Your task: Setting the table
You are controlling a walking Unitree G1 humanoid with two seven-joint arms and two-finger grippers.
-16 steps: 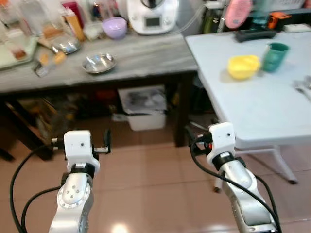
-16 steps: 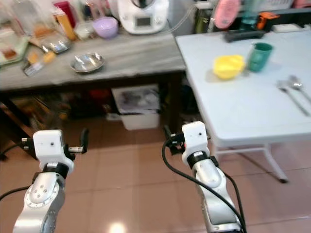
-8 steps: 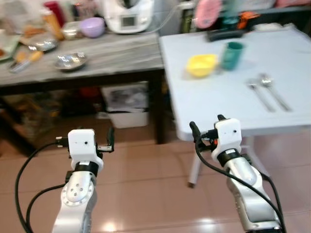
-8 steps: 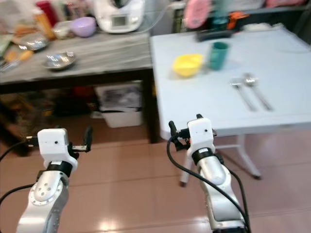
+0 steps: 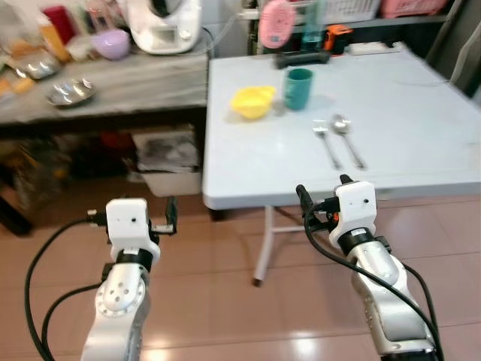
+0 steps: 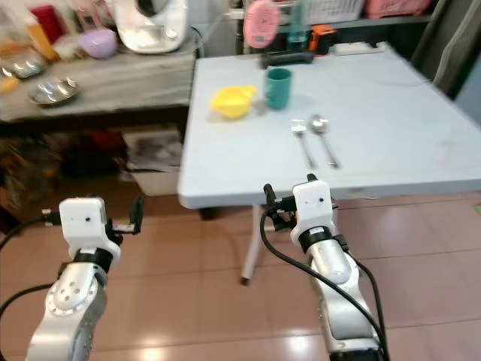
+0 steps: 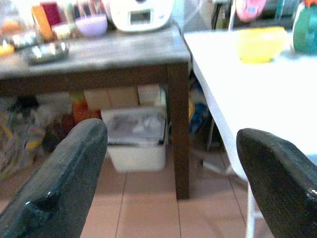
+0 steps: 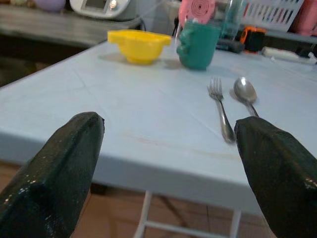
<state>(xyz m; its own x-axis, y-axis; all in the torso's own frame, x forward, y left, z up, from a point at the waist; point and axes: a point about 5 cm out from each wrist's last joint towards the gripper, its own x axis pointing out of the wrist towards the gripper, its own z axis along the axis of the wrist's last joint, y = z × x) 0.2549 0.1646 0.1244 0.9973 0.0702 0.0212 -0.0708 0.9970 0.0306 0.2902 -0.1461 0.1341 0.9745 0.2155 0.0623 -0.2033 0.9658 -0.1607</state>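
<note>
A white folding table (image 5: 421, 105) stands ahead of me. On it are a yellow bowl (image 5: 252, 101), a teal cup (image 5: 298, 77), and a fork (image 5: 328, 144) beside a spoon (image 5: 347, 139). My right gripper (image 5: 323, 192) hovers open just in front of the table's near edge, below the fork and spoon. In the right wrist view its fingers (image 8: 54, 168) frame the fork (image 8: 221, 109) and spoon (image 8: 245, 94), with nothing between them. My left gripper (image 5: 131, 210) is held open and empty over the floor, left of the table.
A grey counter (image 5: 135, 79) left of the table holds a metal dish (image 5: 70, 92), a purple bowl (image 5: 110, 43) and a white appliance (image 5: 163, 22). A white bin (image 5: 167, 162) sits under it. The table's leg (image 5: 264, 248) stands on the tiled floor between my arms.
The whole view has swung to the right, so the white table now lies straight ahead and the counter sits at the left. Both arms keep the same pose, fingers open.
</note>
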